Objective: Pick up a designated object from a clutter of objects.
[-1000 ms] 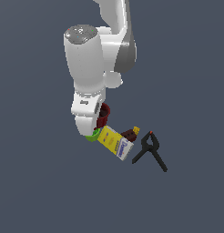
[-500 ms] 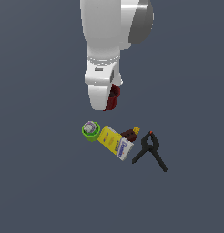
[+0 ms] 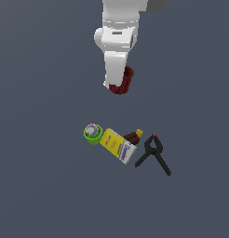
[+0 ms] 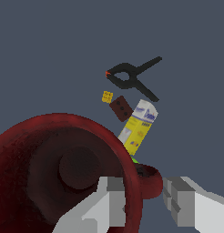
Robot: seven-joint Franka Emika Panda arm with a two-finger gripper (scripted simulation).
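Note:
The dark red mug (image 3: pixel 124 82) hangs well above the ground, held by my gripper (image 3: pixel 117 83). In the wrist view the mug (image 4: pixel 63 173) fills the near part of the picture, and my gripper (image 4: pixel 143 200) is shut on its rim wall by the handle, one finger (image 4: pixel 107 202) inside and one finger (image 4: pixel 180 200) outside. The rest of the clutter lies on the ground below: the green-rimmed cup (image 3: pixel 92 133), the yellow-and-white box (image 3: pixel 117 146), the brown block with holes, the small yellow brick and the black clamp (image 3: pixel 153 152).
The dark grey ground (image 3: pixel 42 176) spreads around the clutter. In the wrist view the box (image 4: pixel 139 125), the brown block, the yellow brick and the clamp (image 4: pixel 132 77) show far below; the green-rimmed cup is almost hidden behind the mug.
My arm has risen with the red mug, lifting it from the clutter beside the green-rimmed cup to well above it. The other items have not moved.

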